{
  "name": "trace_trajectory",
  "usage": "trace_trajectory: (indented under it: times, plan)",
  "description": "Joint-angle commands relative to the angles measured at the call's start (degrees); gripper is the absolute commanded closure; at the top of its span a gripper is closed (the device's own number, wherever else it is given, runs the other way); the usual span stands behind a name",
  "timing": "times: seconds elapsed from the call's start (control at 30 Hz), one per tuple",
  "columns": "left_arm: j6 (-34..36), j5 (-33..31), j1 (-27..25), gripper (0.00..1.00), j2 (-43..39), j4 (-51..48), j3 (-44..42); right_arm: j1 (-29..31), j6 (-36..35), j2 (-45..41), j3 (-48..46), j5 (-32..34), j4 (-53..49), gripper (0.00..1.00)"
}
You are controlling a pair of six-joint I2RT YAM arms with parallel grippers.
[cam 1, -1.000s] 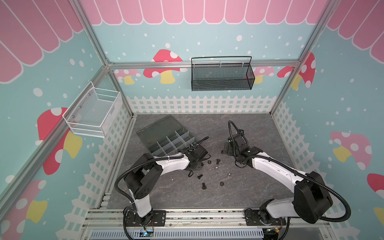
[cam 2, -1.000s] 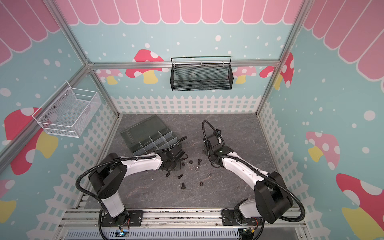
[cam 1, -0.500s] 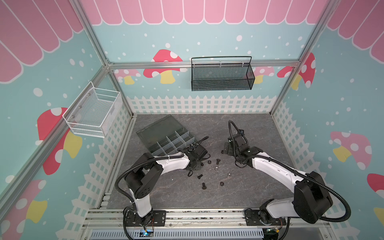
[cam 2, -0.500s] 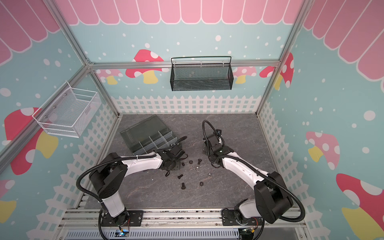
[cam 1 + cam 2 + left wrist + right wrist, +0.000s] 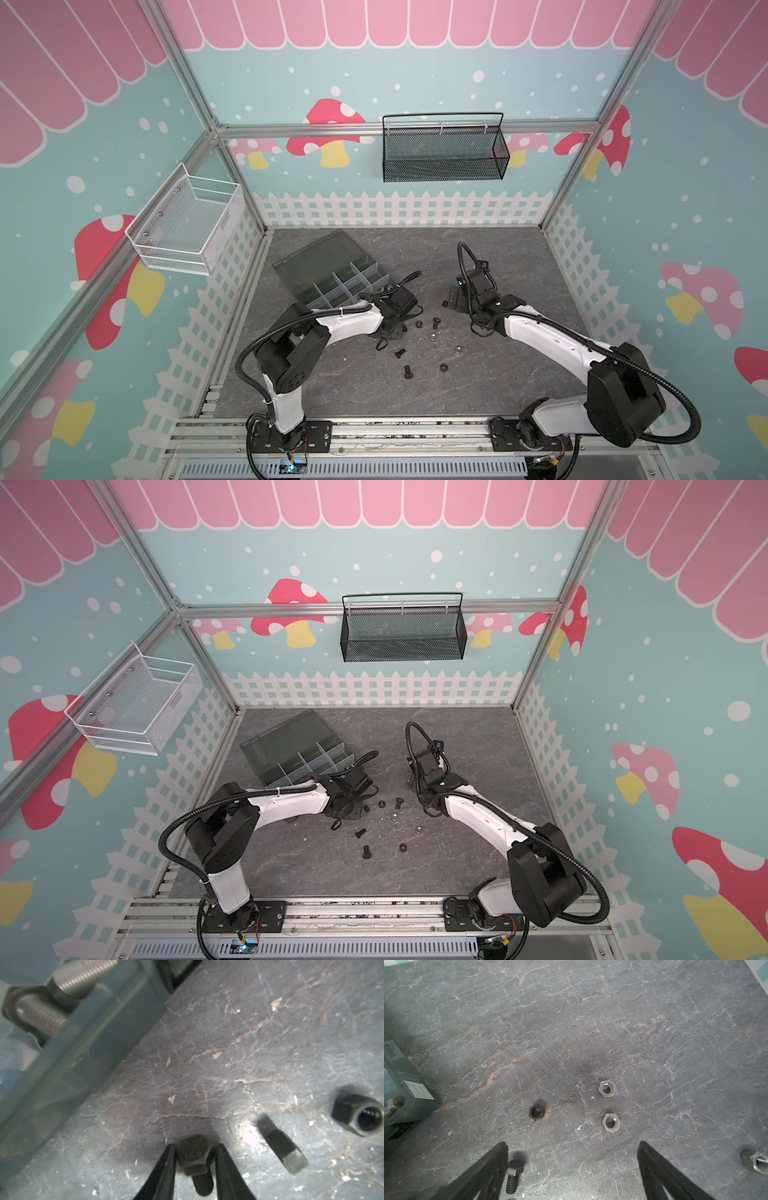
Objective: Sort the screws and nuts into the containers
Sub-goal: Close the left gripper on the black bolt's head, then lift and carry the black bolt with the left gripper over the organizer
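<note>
The dark grey organizer box lies open at the back left, its containers next to my left wrist. In the left wrist view two silver screws lie behind its wall. My left gripper stands low over the table, its jaws narrow, astride a black screw that lies flat. One finger touches the head and a slit shows at the other. Another black screw and a black nut lie beside it. My right gripper is open wide, with a black screw by one finger.
Ahead of the right gripper lie a black nut and two silver nuts. More screws and nuts are scattered mid-table. A white wire basket hangs on the left wall and a black mesh basket on the back wall.
</note>
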Motion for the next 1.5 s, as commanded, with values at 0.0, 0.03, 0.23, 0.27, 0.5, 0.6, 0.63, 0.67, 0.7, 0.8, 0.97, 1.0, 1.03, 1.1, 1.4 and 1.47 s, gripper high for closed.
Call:
trace_trajectory:
  times: [0.0, 0.03, 0.23, 0.27, 0.5, 0.6, 0.63, 0.67, 0.7, 0.8, 0.97, 1.0, 1.03, 1.1, 1.4, 1.47]
  plan:
    - [1.2, 1.1, 0.4, 0.64, 2.4, -2.1, 0.1, -0.5, 0.6, -1.2, -0.7, 0.1, 0.1, 0.02]
    - [1.2, 1.1, 0.4, 0.64, 2.4, -2.1, 0.2, -0.4, 0.6, -1.3, -0.8, 0.1, 0.1, 0.02]
    - [1.4, 0.9, 0.8, 0.63, 2.6, -2.0, 0.0, -0.5, 0.7, -1.8, -1.0, 0.2, 0.2, 0.02]
    - [1.5, 0.8, 0.9, 0.63, 2.6, -2.0, 0.2, -0.6, 0.8, -1.7, -1.0, 0.2, 0.1, 0.02]
    - [2.1, 0.2, 1.1, 0.63, 3.7, -2.0, 1.9, -0.6, 0.8, -1.2, -1.0, -0.2, 0.3, 0.02]
    - [2.4, 0.3, 1.1, 0.66, 4.6, -2.0, 2.6, -0.6, 0.8, -1.0, -1.0, -0.2, 0.3, 0.02]
    - [2.4, 0.4, 1.1, 0.67, 4.7, -2.1, 2.7, -0.6, 0.8, -1.1, -0.9, -0.2, 0.3, 0.02]
    - [2.4, 0.5, 1.1, 0.68, 4.8, -2.1, 2.8, -0.7, 0.8, -1.1, -0.9, -0.3, 0.2, 0.02]
    - [2.3, 0.5, 1.1, 0.69, 4.7, -2.2, 2.8, -0.6, 0.8, -1.3, -0.9, -0.2, 0.2, 0.02]
    - [2.2, 0.5, 1.1, 0.71, 4.3, -2.5, 2.4, -0.7, 0.8, -1.4, -1.0, -0.2, 0.3, 0.02]
    - [1.9, 0.3, 1.1, 0.80, 3.1, -3.0, 1.2, -0.8, 0.8, -1.4, -0.9, -0.3, 0.3, 0.02]
    - [1.9, 0.2, 1.1, 0.81, 2.8, -3.0, 1.0, -0.8, 0.8, -1.3, -0.8, -0.4, 0.2, 0.02]
    - [1.8, 0.1, 1.1, 0.83, 2.5, -3.0, 0.9, -0.8, 0.8, -1.3, -0.7, -0.4, 0.3, 0.02]
    - [1.8, -0.3, 1.1, 0.84, 1.6, -3.0, 0.6, -0.8, 0.8, -1.1, -0.6, -0.5, 0.3, 0.02]
    - [2.1, -4.3, 1.4, 0.90, -5.1, -2.9, 0.8, -0.9, 1.0, -1.9, -0.3, -0.4, 0.3, 0.02]
    - [2.3, -5.1, 1.9, 0.91, -7.2, -3.0, 0.7, -0.9, 1.1, -2.2, -0.4, -0.2, 0.3, 0.02]
